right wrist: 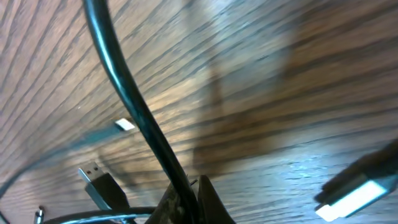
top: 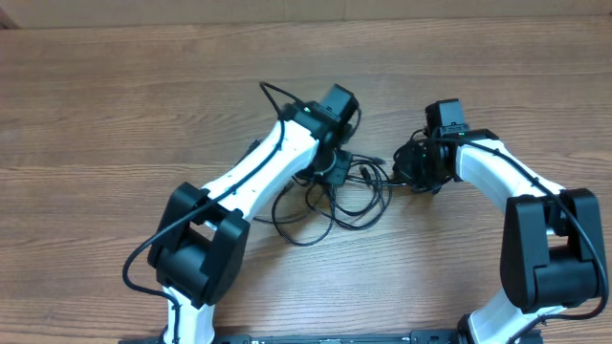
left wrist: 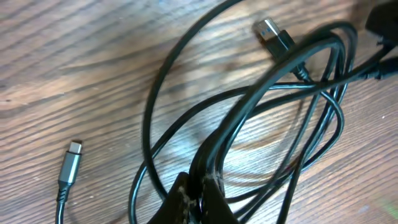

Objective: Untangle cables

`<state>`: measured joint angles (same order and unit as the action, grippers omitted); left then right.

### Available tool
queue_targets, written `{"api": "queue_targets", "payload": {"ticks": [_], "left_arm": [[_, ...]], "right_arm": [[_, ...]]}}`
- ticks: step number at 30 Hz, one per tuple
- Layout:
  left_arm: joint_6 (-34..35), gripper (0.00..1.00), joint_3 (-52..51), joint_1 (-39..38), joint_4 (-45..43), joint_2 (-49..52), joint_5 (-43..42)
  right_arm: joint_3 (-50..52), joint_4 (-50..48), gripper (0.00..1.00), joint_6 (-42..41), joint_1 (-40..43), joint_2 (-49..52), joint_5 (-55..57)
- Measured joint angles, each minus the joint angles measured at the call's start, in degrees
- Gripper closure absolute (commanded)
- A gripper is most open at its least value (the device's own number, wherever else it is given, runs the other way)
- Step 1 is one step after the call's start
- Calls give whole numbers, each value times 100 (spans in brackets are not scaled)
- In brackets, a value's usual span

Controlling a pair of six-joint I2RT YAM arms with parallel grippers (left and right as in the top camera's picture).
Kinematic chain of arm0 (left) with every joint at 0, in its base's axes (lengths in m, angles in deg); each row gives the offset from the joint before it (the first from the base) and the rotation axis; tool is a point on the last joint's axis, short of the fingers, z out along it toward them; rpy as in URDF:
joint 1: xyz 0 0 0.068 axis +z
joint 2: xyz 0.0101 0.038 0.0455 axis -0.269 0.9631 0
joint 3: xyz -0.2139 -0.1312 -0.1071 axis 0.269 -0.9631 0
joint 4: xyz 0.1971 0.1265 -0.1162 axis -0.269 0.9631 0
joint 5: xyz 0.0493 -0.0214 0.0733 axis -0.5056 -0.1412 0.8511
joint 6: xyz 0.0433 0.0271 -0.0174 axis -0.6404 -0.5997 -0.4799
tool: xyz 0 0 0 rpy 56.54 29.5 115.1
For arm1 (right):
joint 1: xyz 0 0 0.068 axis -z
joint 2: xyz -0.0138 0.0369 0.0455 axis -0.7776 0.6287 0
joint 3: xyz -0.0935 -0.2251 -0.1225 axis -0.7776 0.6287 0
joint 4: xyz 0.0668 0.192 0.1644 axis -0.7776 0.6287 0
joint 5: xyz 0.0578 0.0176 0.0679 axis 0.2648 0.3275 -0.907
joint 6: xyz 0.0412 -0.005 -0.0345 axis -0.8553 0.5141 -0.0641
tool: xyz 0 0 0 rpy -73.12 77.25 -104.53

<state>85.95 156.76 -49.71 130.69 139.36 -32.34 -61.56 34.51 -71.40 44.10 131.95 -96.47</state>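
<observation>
Thin black cables [top: 335, 196] lie in tangled loops on the wooden table between the two arms. My left gripper [top: 330, 172] sits at the upper left of the tangle; in the left wrist view the left gripper [left wrist: 200, 196] is shut on a bunch of cable strands [left wrist: 249, 106]. A USB-A plug [left wrist: 272, 34] and a grey USB-C plug [left wrist: 69, 163] lie free. My right gripper [top: 413, 172] is at the tangle's right side; in the right wrist view the right gripper [right wrist: 191, 200] is shut on one black cable [right wrist: 127, 93] that rises steeply. A USB plug [right wrist: 99, 180] lies nearby.
The wooden table [top: 115, 124] stretches bare to the left and behind. A loose cable end [top: 273, 94] pokes out behind the left arm. A blurred dark connector with a bright tip [right wrist: 357, 186] hangs at the right of the right wrist view.
</observation>
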Motion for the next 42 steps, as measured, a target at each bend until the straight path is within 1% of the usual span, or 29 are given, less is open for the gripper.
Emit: {"api": "queue_targets", "payload": {"ticks": [3, 12, 17, 18, 19, 21, 24, 33, 38, 42], "left_arm": [[-44, 96, 2, 170, 94, 0, -149], [-354, 96, 2, 914, 201, 0, -1073], [-706, 96, 2, 1104, 188, 0, -1718], [-780, 96, 2, 1132, 170, 0, -1856], [-844, 96, 2, 1154, 149, 0, -1969], [-914, 96, 2, 1172, 101, -2, -2109], [-992, 96, 2, 1172, 61, -2, -2256], [-1075, 96, 2, 1172, 9, -2, -2557], [-1248, 96, 2, 1178, -72, -2, -2889], [-1329, 96, 2, 1259, -170, -2, -3082]], "right_arm": [[0, 4, 96, -2, -24, 0, -44], [15, 20, 96, -2, -22, 0, -35], [22, 83, 96, 2, -15, 0, -487], [22, 85, 93, 0, -9, 0, -605], [22, 87, 85, -4, 0, 0, -763], [24, 76, 73, -13, 7, 0, -1049], [33, 52, 65, 11, 11, 0, -1296], [33, 66, 65, 24, 11, 0, -1534], [33, 175, 59, 28, 11, 0, -1615], [33, 264, 52, 46, 11, 0, -1727]]}}
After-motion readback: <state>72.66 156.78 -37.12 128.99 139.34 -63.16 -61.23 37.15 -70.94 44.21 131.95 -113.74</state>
